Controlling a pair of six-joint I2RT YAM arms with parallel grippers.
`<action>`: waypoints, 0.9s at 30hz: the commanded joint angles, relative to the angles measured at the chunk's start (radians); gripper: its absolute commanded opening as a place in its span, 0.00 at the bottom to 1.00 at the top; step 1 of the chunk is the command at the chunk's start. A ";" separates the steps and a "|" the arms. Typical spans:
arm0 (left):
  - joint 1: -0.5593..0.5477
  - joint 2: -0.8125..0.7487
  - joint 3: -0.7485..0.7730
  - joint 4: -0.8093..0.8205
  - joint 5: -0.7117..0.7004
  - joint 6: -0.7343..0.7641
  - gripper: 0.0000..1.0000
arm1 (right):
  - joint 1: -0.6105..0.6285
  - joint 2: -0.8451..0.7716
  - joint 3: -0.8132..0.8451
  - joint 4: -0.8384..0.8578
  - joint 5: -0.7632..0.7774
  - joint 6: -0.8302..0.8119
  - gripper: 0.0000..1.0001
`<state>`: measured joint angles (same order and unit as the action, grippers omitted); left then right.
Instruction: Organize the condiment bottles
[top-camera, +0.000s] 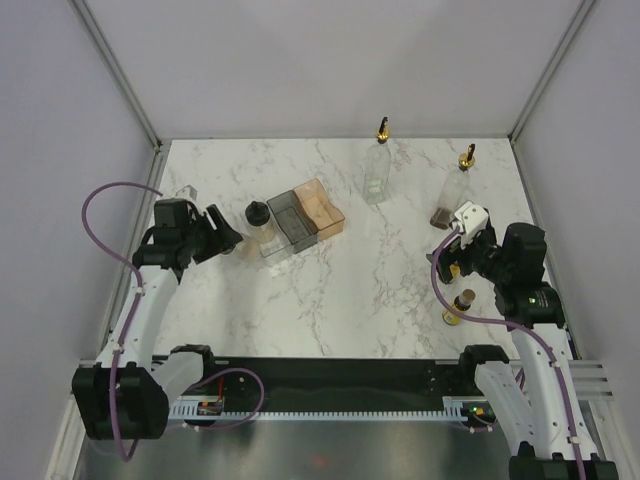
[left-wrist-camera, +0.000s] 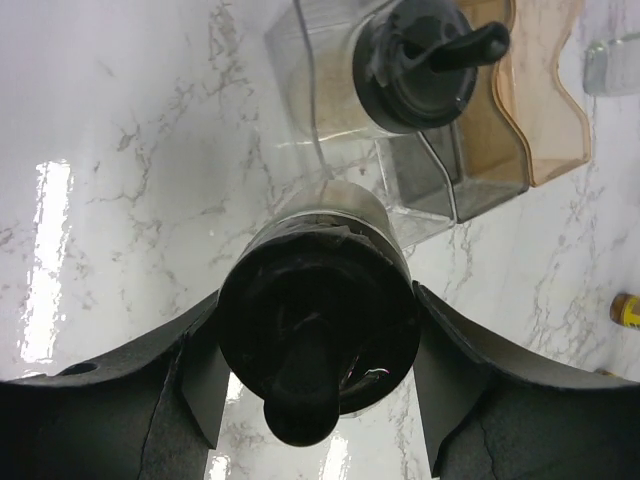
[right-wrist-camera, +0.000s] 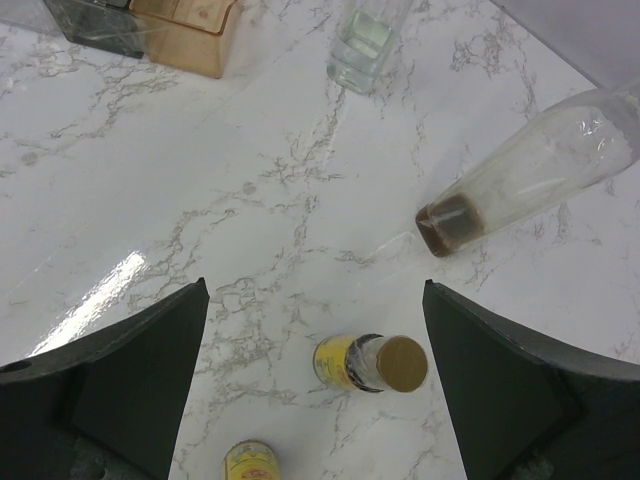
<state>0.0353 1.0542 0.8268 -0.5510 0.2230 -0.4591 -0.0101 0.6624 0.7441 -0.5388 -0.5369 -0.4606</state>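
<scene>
The table (top-camera: 350, 290) is white marble with grey veins. The left fingers (left-wrist-camera: 110, 410) are black. The jar (left-wrist-camera: 318, 340) between them is clear glass under a black lid. Beyond them stand a second jar (left-wrist-camera: 420, 60), also black-lidded, a clear bin (left-wrist-camera: 320, 90), a smoke-grey bin (left-wrist-camera: 445, 185) and an orange bin (left-wrist-camera: 545, 110). The right fingers (right-wrist-camera: 110, 380) are black too. Between them sits a yellow bottle (right-wrist-camera: 370, 362) with a brown cap, and nearer them a second yellow bottle (right-wrist-camera: 252, 462). Beyond them, one tall bottle (right-wrist-camera: 530, 170) is clear with brown at its base and the other tall bottle (right-wrist-camera: 370, 40) is clear throughout. Each has a gold spout (top-camera: 381, 127).
</scene>
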 joint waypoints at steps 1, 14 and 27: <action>-0.066 -0.031 0.026 0.052 0.055 0.034 0.02 | 0.004 0.005 -0.003 0.019 0.005 -0.013 0.98; -0.196 0.072 0.159 0.048 0.042 0.033 0.02 | 0.002 0.008 -0.005 0.023 0.018 -0.015 0.98; -0.230 0.184 0.238 0.048 0.042 0.033 0.02 | 0.004 0.006 -0.006 0.023 0.018 -0.015 0.98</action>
<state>-0.1879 1.2251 1.0004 -0.5510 0.2359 -0.4538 -0.0101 0.6697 0.7410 -0.5385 -0.5175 -0.4610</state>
